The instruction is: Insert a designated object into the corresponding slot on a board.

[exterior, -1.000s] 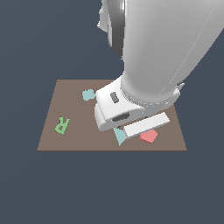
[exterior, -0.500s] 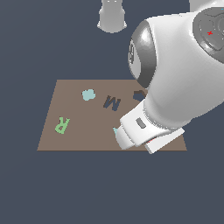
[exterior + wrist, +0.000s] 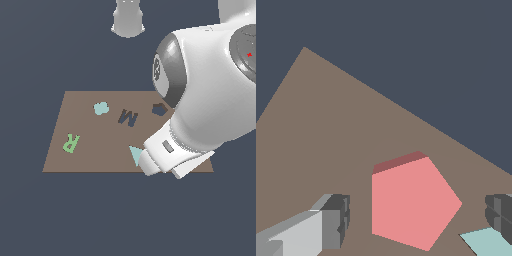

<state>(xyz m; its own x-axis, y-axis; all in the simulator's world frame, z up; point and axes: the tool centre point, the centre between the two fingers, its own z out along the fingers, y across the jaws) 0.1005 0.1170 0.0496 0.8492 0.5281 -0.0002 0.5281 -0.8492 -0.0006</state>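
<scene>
One salmon-red pentagon block (image 3: pixel 411 205) flat on board (image 3: pixel 90 145), btwn spread fingers of gripper (image 3: pixel 416 220), not yet touched. Step: pre-grasp. Next, prob.: lower, pinch block, lift, carry to pentagon slot (image 3: pixel 159 109), match its angle. Teal triangle (image 3: pixel 135 154) just beside.

Looking like smooth glossy plastic on the arm's white shell (image 3: pixel 215 100), catching soft highlights, with a darker grey band (image 3: pixel 167 70) shining a bit too. Showing flat and matt on the brown board (image 3: pixel 90 150), no grain, no sheen. Coming across as matt, plain plastic on the salmon pentagon block (image 3: pixel 408 202) and the teal triangle (image 3: pixel 135 154). Reading dull grey and blocky on the gripper (image 3: pixel 416 220) fingers (image 3: pixel 336 220).
</scene>
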